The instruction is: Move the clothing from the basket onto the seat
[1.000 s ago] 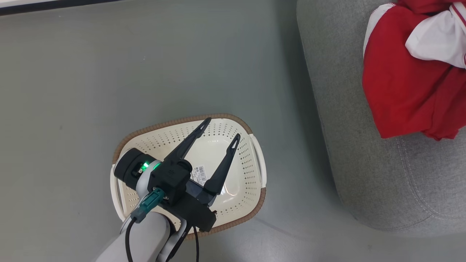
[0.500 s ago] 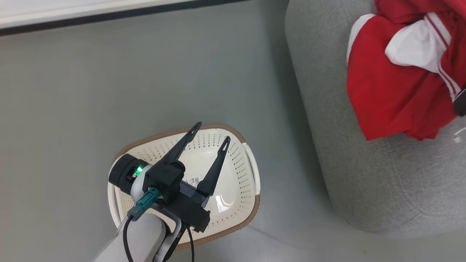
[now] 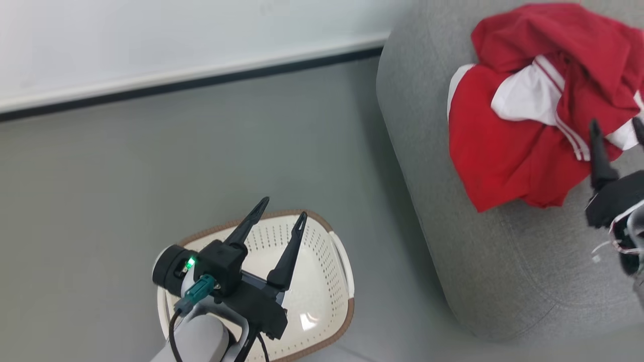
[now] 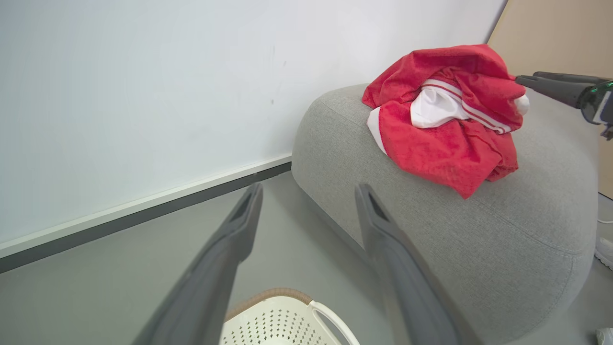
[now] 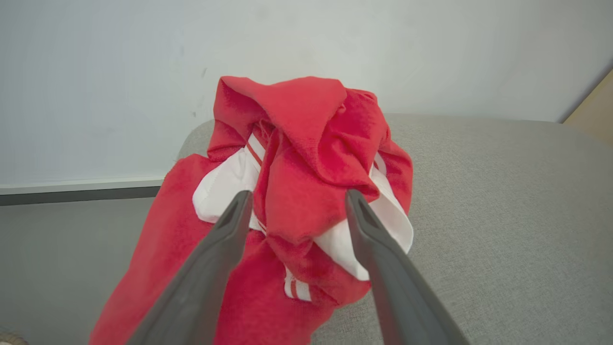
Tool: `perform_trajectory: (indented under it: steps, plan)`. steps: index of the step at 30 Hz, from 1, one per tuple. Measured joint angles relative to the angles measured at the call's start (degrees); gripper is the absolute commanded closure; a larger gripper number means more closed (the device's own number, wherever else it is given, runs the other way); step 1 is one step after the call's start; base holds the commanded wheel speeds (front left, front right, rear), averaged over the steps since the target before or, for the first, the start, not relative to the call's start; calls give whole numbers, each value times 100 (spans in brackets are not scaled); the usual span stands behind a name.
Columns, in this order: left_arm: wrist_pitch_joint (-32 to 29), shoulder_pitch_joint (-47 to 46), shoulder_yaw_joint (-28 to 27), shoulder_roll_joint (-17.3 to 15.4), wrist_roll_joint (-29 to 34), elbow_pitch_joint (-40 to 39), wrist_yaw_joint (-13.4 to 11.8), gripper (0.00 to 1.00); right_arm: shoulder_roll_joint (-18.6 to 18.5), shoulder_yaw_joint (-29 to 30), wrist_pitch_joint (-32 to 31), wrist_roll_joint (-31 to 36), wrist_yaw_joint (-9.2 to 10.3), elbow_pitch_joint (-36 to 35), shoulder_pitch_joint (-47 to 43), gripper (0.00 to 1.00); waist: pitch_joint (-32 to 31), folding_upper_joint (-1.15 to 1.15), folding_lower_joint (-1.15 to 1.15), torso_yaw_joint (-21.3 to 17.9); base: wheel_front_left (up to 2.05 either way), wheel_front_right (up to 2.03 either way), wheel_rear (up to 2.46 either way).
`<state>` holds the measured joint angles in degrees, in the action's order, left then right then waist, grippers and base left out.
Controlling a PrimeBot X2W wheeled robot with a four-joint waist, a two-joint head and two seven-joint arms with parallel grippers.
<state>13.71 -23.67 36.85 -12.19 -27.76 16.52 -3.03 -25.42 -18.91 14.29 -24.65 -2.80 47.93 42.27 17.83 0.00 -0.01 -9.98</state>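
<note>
- Seat: large grey woven-fabric sofa cushion with rounded edges [image 3: 503,261], taking up the right of the scene, standing on the grey floor [image 3: 201,151] near the white wall [image 3: 151,40].
- Clothing: soft bright red garments with white panels and thin white stripe trim [image 3: 503,151], bunched in one crumpled heap on the far part of the seat's top. All of the heap that shows rests on the cushion.
- Basket: oval cream-white perforated plastic laundry basket with a brown woven-look rim [image 3: 322,251], on the floor at the near left, well apart from the seat. The part of its bottom that shows is bare of cloth; the rest is hidden under the arm.
- Left gripper [image 3: 284,208]: hangs over the basket with its two dark fingers spread wide and nothing between them.
- Right gripper [image 3: 617,123]: at the near right side of the heap, fingers wide apart. They point toward the heap with no fabric between them, so nothing is held.
- Progress: the clothing appears to be fully delivered, and what is left looks like drawing the right gripper clear of the heap.
</note>
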Motion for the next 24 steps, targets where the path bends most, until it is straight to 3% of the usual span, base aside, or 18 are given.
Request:
perform_trajectory:
  steps: [12, 21, 24]
  plan:
    - [37, 574, -434, 75, -255, 261, -126, 0, 371, 15, 1, 58, 130, -1079, -911, 0, -857, 0, -1, 230, 0, 0, 0]
    - [60, 1187, -799, 67, -436, 231, -253, 0, 612, -23, 1, 115, 188, -1713, -1738, 0, -1463, -1, 0, 605, 0, 0, 0]
    - [60, 1402, -948, -20, -437, 110, -263, 0, 699, -51, 1, 131, 291, -1951, -2008, 0, -1615, -1, 0, 768, 0, 0, 0]
